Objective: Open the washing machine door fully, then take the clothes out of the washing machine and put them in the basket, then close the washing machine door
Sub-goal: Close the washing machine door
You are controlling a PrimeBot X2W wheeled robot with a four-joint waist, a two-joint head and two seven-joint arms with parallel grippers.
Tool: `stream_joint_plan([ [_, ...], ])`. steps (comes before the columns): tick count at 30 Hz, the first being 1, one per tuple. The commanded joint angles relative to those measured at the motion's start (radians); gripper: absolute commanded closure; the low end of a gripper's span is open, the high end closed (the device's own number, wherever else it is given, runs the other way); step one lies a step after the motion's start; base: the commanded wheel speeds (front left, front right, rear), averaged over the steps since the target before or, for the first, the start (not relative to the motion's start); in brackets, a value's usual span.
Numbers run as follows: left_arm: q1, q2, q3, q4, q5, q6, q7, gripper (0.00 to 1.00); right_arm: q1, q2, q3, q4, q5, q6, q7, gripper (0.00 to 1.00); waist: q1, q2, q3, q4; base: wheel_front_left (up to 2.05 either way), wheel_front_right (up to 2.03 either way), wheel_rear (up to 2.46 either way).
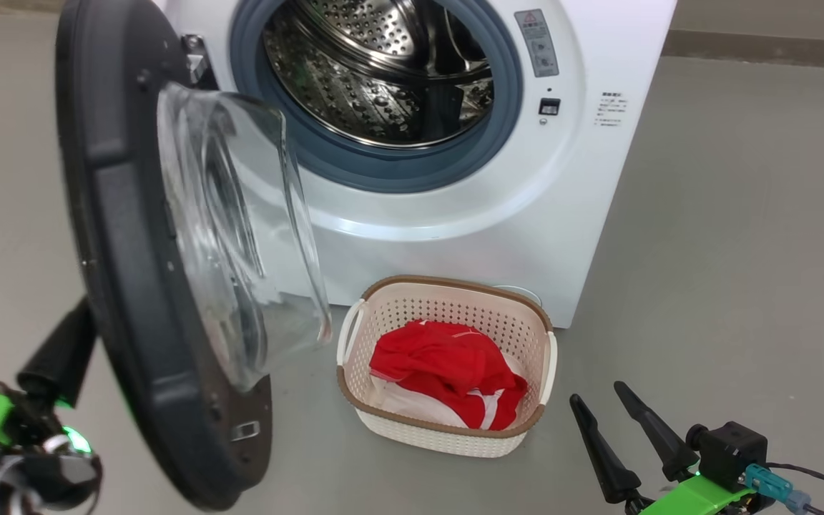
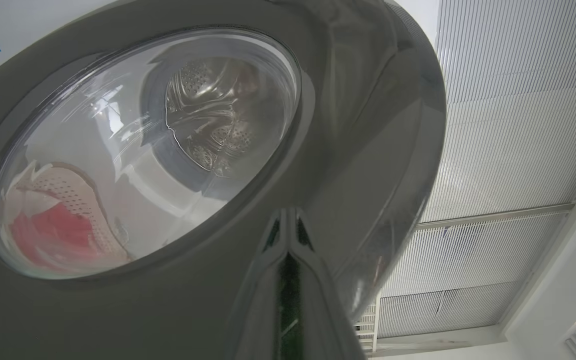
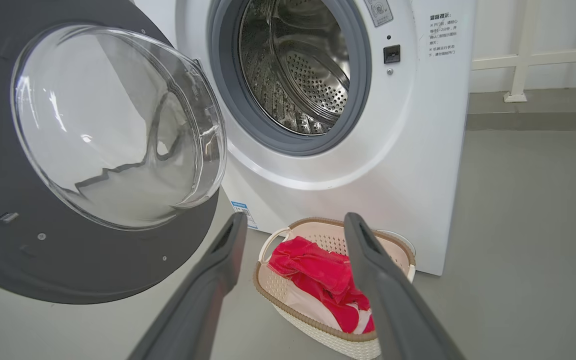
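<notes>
Head view gives you the clearest tally: the washing machine door [image 1: 115,300] stands swung wide at the left of the washing machine [image 1: 562,214], its glass bowl [image 1: 240,236] turned toward the opening, so you can count the opening step as done. The drum [image 1: 383,79] shows bare steel wherever you can see into it, here and in the right wrist view. Its lowest front part sits hidden behind the grey ring [image 1: 412,172], so treat "empty" as a fair judgement, not a certainty. The clothes [image 1: 448,372] lie heaped in the basket [image 1: 455,280], which sits on the floor [image 1: 741,250] just in front of the machine, below the opening, so the unloading step looks finished too. That leaves you only the last step, closing the door. Your left fingers [image 2: 260,310] are pressed together with nothing between them. In the left wrist view their tips meet their own reflection on the door's glossy outer rim beside the window, so they appear to touch it, well placed for a push. Your right fingers [image 1: 598,443] stand apart and empty, low to the right of the basket and clear of it. The door's lower edge hangs near the basket's left handle, and you cannot tell from these views how much room the swing has.
</notes>
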Motion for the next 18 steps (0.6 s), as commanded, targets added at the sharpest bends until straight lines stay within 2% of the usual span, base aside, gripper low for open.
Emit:
stream_joint_plan([
  [1,0.000,0.018,-0.010,-0.041,-0.023,0.009,-0.003,1.00,-0.021,-0.005,0.019,-0.021,0.009,0.003,-0.006,0.00,-0.0001,0.0000,0.005,-0.010,0.00,0.00,0.00],
  [11,0.045,0.018,-0.111,-0.081,-0.088,0.003,-0.091,1.00,-0.035,-0.008,0.023,-0.018,0.013,0.003,-0.006,0.00,-0.0001,0.0000,0.014,-0.061,0.00,0.00,0.00],
  [18,0.070,0.018,-0.149,-0.078,-0.110,-0.023,-0.119,1.00,-0.042,-0.006,0.025,-0.017,0.014,0.003,-0.006,0.00,-0.0001,0.0000,0.017,-0.096,0.00,0.00,0.00],
])
